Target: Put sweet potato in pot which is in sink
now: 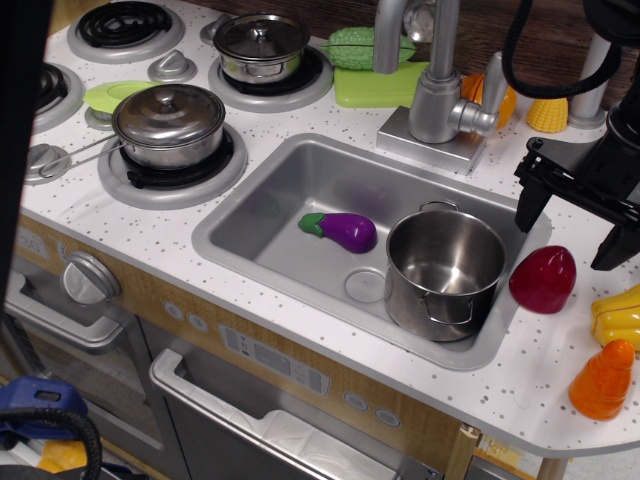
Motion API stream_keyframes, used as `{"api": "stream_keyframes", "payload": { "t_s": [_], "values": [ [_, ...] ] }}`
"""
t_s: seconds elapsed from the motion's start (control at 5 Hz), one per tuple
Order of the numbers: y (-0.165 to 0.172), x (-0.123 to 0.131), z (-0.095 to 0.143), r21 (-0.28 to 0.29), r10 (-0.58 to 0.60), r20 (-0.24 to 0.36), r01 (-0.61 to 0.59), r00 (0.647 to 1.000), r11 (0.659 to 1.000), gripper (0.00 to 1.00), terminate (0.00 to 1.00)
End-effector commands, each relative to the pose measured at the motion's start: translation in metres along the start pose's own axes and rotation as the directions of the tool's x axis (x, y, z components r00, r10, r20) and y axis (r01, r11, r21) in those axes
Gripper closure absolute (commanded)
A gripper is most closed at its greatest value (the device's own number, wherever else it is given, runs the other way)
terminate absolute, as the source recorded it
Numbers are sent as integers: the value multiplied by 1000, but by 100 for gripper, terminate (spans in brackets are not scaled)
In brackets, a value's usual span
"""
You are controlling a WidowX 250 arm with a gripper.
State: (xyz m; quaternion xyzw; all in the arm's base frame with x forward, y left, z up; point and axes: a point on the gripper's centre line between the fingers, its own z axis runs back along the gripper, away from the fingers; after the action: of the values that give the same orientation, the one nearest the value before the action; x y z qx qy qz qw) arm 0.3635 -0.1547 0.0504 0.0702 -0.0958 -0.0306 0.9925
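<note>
The sweet potato (543, 279), a glossy dark red toy, lies on the speckled counter just right of the sink (270, 215). The tall lidless steel pot (445, 273) stands in the sink's right front corner, empty. My gripper (572, 228) is black, hangs above and slightly right of the sweet potato, and is open with its two fingers spread wide. It holds nothing.
A purple eggplant (342, 230) lies in the sink by the drain (364, 286). The faucet (440, 85) stands behind the sink. An orange cone toy (604, 379) and a yellow toy (618, 313) sit at the right edge. Two lidded pots (170, 123) (261, 45) are on the stove.
</note>
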Motion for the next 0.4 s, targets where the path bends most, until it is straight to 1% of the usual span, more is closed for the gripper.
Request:
{"api": "stream_keyframes", "payload": {
  "t_s": [0.0,0.2],
  "values": [
    [0,0,0,0,0,0,0,1000,1000,0,0],
    [0,-6,-10,-23,25,42,-24,999,999,0,0]
  ]
}}
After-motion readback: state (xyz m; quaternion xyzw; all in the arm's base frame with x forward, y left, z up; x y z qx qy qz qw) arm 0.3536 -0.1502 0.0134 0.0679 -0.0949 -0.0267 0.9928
